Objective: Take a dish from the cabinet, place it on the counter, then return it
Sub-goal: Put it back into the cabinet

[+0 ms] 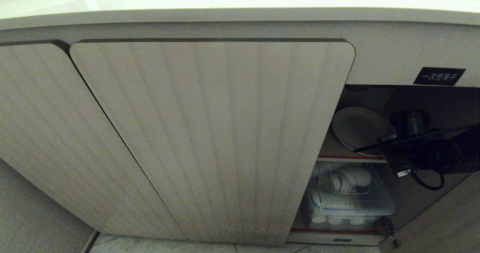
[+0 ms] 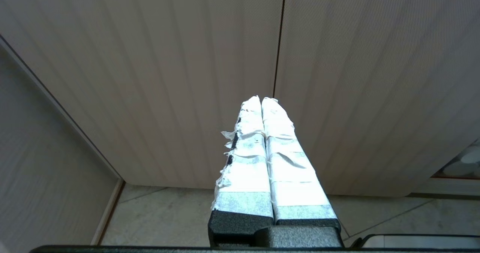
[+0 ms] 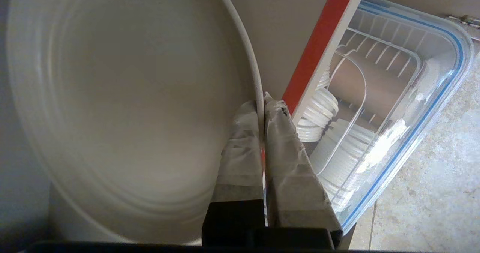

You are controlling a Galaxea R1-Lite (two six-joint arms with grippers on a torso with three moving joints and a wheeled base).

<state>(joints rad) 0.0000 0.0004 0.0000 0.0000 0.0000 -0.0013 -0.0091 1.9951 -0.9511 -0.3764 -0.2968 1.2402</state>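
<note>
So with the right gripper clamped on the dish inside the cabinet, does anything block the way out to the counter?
Nothing visible blocks it. The right gripper pinches the dish at its rim on the upper red-edged shelf, in the cabinet's open right side. The closed ribbed door lies left of the opening, and the counter overhangs above.

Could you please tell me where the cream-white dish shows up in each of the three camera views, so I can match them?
Head view: the dish sits low on the right, on the open cabinet's upper shelf, the right claw at its rim.
Left wrist view: not in it.
Right wrist view: the dish fills the left half, its rim pinched by the claw.
Shared landmark: the red shelf edge.
</note>
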